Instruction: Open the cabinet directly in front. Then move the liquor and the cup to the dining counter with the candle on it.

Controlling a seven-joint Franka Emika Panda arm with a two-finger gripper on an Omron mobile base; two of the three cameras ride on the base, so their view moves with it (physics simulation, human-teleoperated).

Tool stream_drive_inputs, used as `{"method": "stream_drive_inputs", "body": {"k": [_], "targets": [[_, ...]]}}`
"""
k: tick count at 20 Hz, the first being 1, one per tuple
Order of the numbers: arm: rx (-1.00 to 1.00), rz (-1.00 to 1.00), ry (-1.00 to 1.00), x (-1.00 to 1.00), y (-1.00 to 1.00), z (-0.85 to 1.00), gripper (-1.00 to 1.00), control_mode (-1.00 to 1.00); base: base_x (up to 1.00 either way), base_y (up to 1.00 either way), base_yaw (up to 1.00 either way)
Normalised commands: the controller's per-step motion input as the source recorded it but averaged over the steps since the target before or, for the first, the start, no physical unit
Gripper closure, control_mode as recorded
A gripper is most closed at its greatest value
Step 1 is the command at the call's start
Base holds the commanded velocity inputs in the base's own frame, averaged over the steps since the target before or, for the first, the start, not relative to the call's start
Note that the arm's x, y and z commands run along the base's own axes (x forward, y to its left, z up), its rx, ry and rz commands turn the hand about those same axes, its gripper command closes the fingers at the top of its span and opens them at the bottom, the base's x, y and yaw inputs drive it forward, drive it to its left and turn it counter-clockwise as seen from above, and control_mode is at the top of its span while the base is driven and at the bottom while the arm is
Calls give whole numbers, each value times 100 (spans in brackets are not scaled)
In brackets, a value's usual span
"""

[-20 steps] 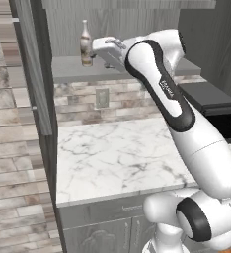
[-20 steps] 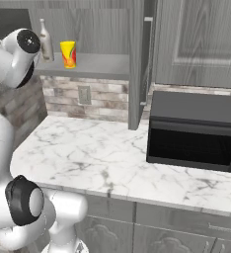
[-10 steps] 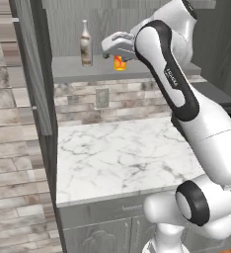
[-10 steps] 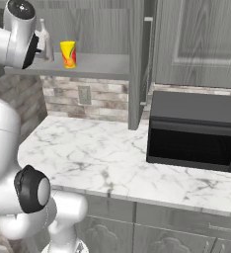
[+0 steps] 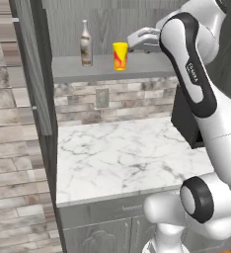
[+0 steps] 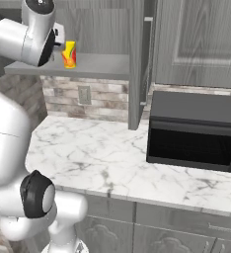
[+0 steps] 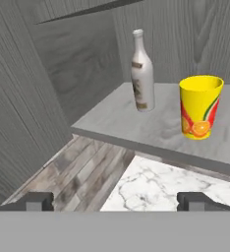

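The cabinet (image 5: 36,74) in front stands open, its grey shelf (image 5: 107,68) bare except for two things. The liquor (image 5: 86,43), a slim pale-labelled bottle, is upright at the shelf's left. The yellow cup (image 5: 120,56) with a red and orange mark is to its right, near the shelf's front edge. My gripper (image 5: 133,43) hovers just right of the cup at shelf height, open and empty. In the hand view the liquor (image 7: 141,71) and cup (image 7: 199,106) lie ahead of my gripper (image 7: 116,202), well beyond its spread fingertips (image 7: 38,201). The dining counter and candle are out of view.
A marble counter (image 5: 127,158) with a brick backsplash runs below the shelf. A black microwave (image 6: 196,131) sits on it to the right. The cabinet's right door (image 6: 137,64) hangs open, edge-on, between the shelf (image 6: 97,64) and the microwave. Grey base cabinets (image 6: 176,222) lie underneath.
My hand has swung to the right along the shelf front, from beside the liquor, past the cup, to the cup's right side. The bottle and cup have not moved.
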Motion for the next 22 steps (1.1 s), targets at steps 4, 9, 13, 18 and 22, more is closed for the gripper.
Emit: {"method": "stream_drive_inputs", "body": {"k": [4,9,13,18,22], "targets": [[1,-10,-1,1,-18,0,-100,-100,0,0,0],[6,-31,-4,12,-16,3,-100,-100,0,0,0],[8,-32,0,14,-16,12,-100,-100,0,0,0],[2,-9,0,29,-3,2,-100,-100,0,0,0],[0,0,0,40,-15,0,-100,-100,0,0,0]]}}
